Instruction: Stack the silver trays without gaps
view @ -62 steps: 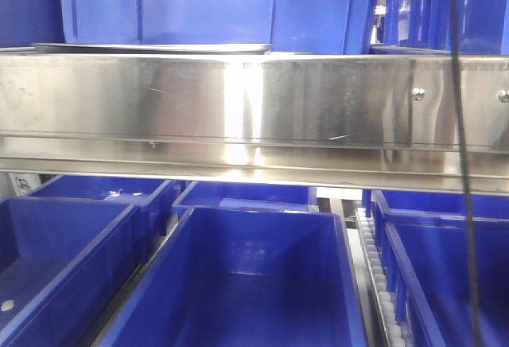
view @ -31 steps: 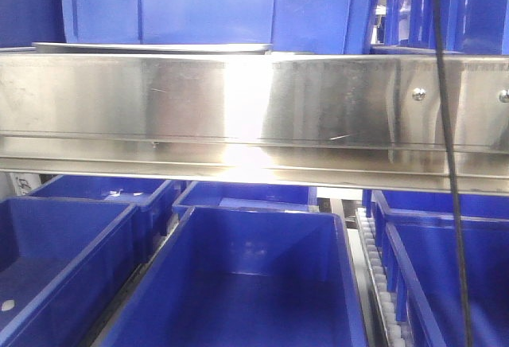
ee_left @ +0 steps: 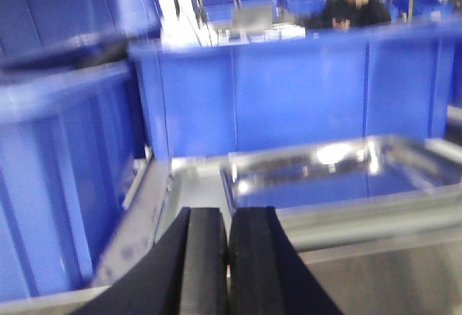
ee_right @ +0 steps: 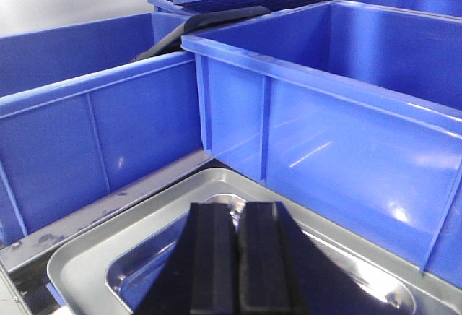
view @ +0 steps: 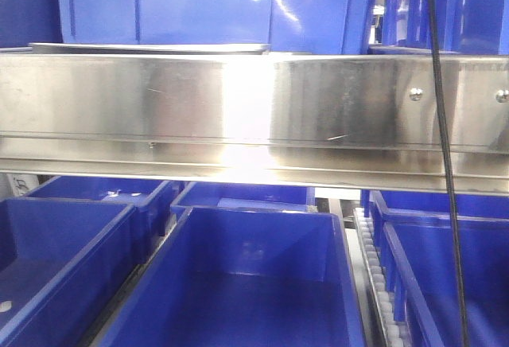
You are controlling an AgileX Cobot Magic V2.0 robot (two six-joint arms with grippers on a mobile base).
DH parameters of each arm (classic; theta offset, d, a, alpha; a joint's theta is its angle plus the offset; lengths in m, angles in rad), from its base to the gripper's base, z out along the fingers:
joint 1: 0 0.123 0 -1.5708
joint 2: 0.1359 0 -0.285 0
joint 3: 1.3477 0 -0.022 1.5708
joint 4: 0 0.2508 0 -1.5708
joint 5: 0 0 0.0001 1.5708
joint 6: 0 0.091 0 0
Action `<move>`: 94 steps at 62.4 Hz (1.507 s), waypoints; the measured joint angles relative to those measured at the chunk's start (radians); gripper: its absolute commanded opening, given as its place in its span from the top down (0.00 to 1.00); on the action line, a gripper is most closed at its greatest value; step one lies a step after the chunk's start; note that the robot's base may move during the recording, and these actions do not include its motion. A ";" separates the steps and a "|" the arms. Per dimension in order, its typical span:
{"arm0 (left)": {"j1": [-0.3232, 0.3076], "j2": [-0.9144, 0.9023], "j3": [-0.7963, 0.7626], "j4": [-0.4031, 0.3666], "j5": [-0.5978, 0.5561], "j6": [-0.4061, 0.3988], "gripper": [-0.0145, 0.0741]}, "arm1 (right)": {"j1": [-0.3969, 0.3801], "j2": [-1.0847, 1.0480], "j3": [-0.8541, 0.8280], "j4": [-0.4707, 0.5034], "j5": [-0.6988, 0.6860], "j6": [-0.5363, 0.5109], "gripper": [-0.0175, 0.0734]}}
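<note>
Two trays: each shallow rectangular stainless-steel silver tray [ee_left: 339, 174] [ee_right: 238, 257] lies apart on the shelf, unstacked.
Left gripper [ee_left: 227, 257]: pads together, empty, before its tray.
Right gripper [ee_right: 236, 257]: pads together, empty, above its tray.

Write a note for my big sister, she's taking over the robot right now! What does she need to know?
Left gripper: shut, empty, in front of a silver tray that lies on the steel shelf beside the blue bins.
Right gripper: shut, empty, above another silver tray that sits beside a blue bin.
Front view: one tray edge shows above the shelf rail.
Done: no stacking visible; neither tray is held.
Left: pick up one tray and nest it flush in the other.
</note>
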State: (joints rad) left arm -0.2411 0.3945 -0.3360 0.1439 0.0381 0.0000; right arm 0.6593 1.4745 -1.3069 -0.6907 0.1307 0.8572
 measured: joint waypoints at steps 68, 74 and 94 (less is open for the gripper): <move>0.231 -0.389 0.339 -0.124 -0.001 0.000 0.83 | 0.000 0.000 0.000 -0.002 -0.040 0.000 0.89; 0.231 -0.389 0.339 -0.111 0.004 0.000 0.83 | 0.000 0.000 0.000 -0.002 -0.043 0.000 0.89; 0.231 -0.389 0.339 -0.111 -0.053 0.000 0.83 | 0.000 0.000 0.000 -0.002 -0.046 0.000 0.89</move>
State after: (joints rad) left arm -0.0105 0.0054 0.0028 0.0330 -0.0150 0.0000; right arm 0.6593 1.4745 -1.3069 -0.6929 0.0843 0.8572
